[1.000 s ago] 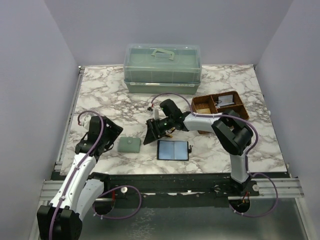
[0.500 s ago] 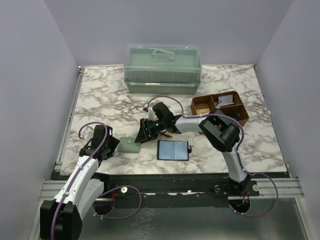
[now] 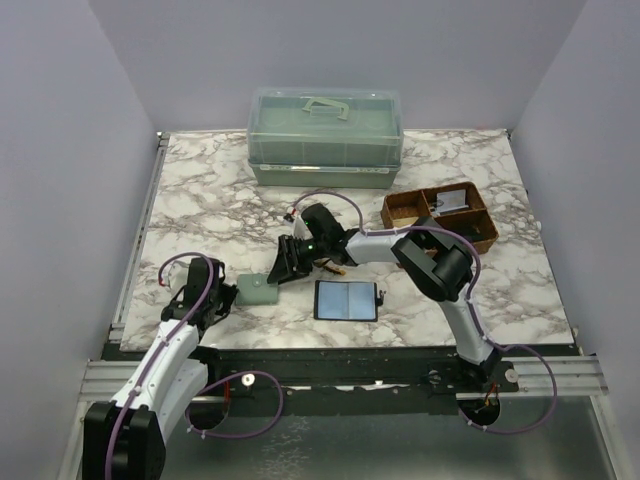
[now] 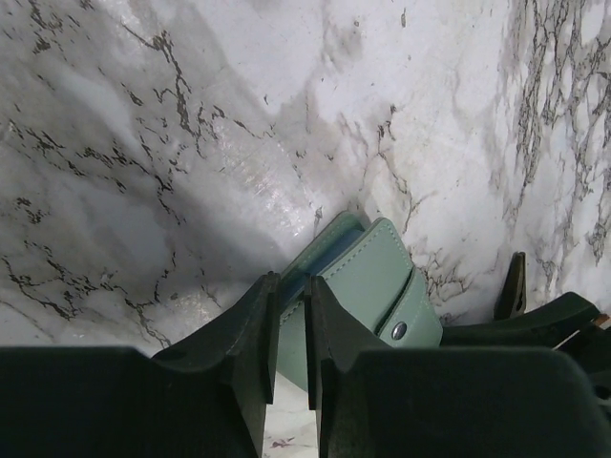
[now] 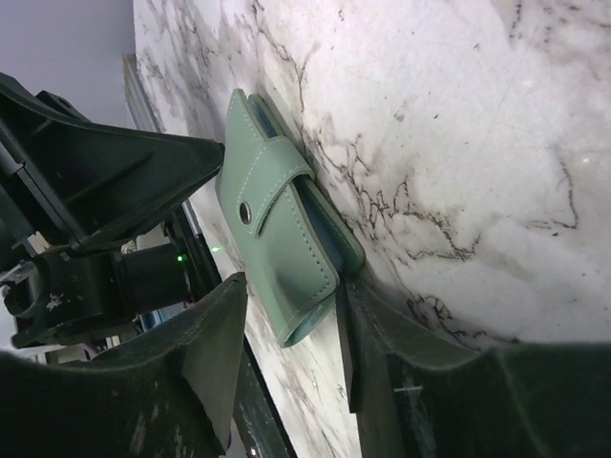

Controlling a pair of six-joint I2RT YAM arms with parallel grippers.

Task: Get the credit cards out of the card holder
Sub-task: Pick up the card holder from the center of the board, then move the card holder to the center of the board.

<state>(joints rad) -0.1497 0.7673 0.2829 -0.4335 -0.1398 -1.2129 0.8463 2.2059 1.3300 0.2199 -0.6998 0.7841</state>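
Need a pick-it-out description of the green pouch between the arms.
On the marble table, look near the front edge, left of centre. The green pouch lies there, shut by a flap with one snap button. Its right-hand neighbour, a separate item, lies open as two dark-edged blue panels.

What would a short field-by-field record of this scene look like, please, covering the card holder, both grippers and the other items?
card holder: closed, snap flap fastened, flat on the marble table
credit cards: none clearly seen
left gripper: fingers nearly together at the holder's edge; grip unclear
right gripper: open, fingers straddling the holder's opposite end
two-panel blue item: flat, right of the holder, apart
brown tray: back right, grey flat item inside
green lidded box: back centre
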